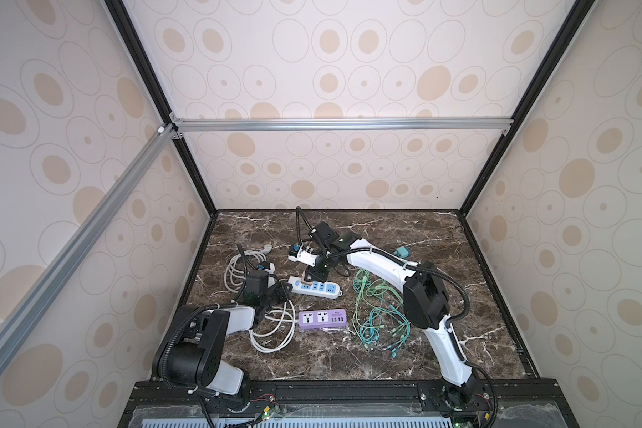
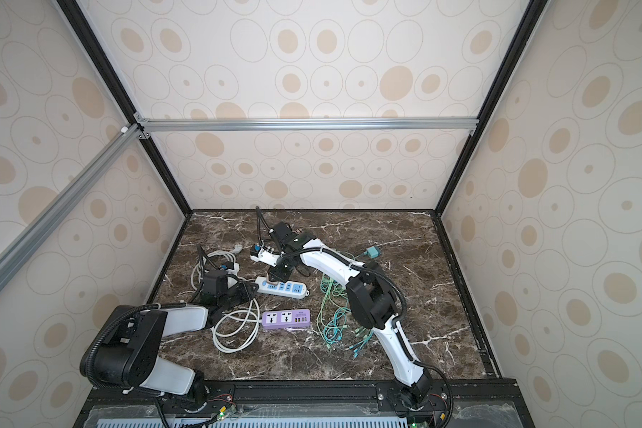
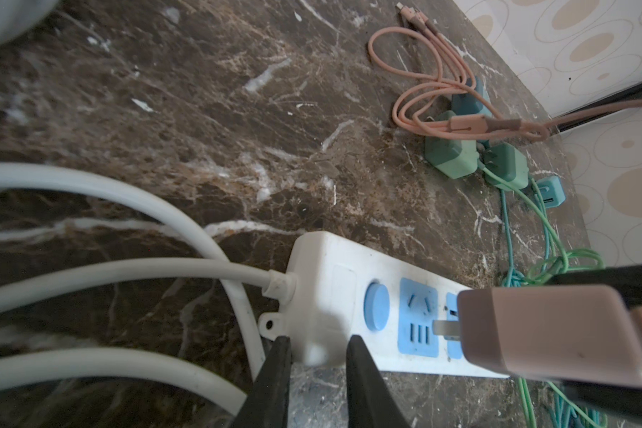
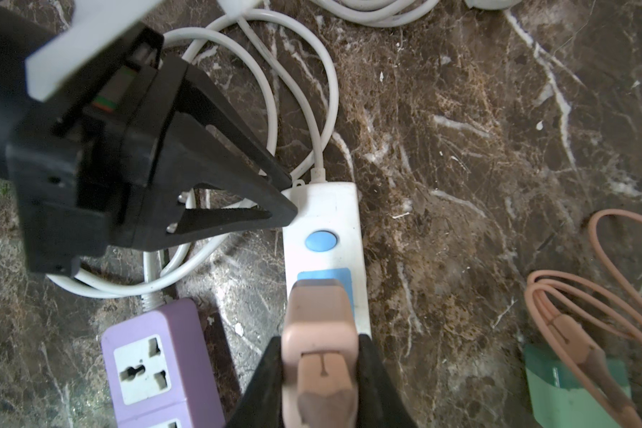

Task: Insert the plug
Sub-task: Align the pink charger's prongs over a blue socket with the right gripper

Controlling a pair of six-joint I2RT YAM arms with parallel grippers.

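The boxy pink plastic plug, likely light, stiff and slick, is clamped by its flat sides in the right fingers just over the white power strip, whose end the narrow-set left fingers seemingly brace.

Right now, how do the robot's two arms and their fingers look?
The left arm and right arm have white shells, black joints and black ribbed cable hoses. The fingers are black, triangular, tapering to points.
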